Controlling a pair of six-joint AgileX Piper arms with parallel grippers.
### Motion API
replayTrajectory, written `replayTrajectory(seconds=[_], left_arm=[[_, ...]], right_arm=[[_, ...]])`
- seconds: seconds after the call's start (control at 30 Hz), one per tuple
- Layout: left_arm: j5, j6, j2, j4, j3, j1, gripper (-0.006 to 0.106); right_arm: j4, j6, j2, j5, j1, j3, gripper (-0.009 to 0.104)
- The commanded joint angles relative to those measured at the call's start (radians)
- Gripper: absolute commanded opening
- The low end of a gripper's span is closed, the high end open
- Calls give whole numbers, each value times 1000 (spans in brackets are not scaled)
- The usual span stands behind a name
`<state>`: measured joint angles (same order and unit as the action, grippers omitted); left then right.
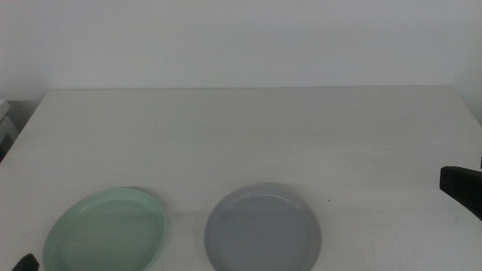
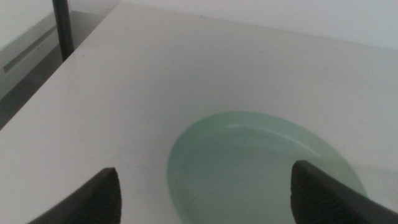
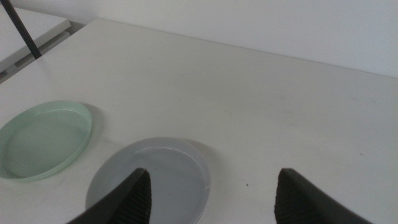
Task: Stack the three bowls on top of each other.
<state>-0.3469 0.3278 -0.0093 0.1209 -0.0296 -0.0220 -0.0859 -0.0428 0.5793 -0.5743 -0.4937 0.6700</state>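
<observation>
Mint bowl (image 1: 105,231) beside grey-blue bowl (image 1: 262,228), apart

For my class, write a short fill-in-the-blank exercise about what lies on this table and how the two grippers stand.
1. The bowl nearest the left gripper is pale mint ____.
2. Beside the mint bowl lies the grey-blue bowl; the two bowls are ____, not touching.
3. The number of bowls visible on the table is ____.
4. The right gripper has its jaws ____.

Missing words: green; apart; two; open

You've got a pale mint green bowl (image 1: 105,229), a plain grey-blue bowl (image 1: 262,228), and an off-white table (image 1: 248,135).
</observation>
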Motion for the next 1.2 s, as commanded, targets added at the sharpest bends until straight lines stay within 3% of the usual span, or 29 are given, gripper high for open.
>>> replayTrajectory(seconds=[0.0,0.2,0.47,0.6,1.0,1.17], left_arm=[[74,10,52,16,23,2,105],[14,13,323,5,249,23,105],[-484,12,722,6,672,22,105],[-633,13,841,21,778,22,105],[-472,-5,991,57,794,22,105],[-499,-200,1113,18,825,23,105]], right_arm=[[10,4,1,72,6,26,51],[10,4,1,72,6,26,51],[10,4,1,72,6,26,51],[10,4,1,72,6,26,51],[10,4,1,72,6,26,51],[10,4,1,72,6,26,51]])
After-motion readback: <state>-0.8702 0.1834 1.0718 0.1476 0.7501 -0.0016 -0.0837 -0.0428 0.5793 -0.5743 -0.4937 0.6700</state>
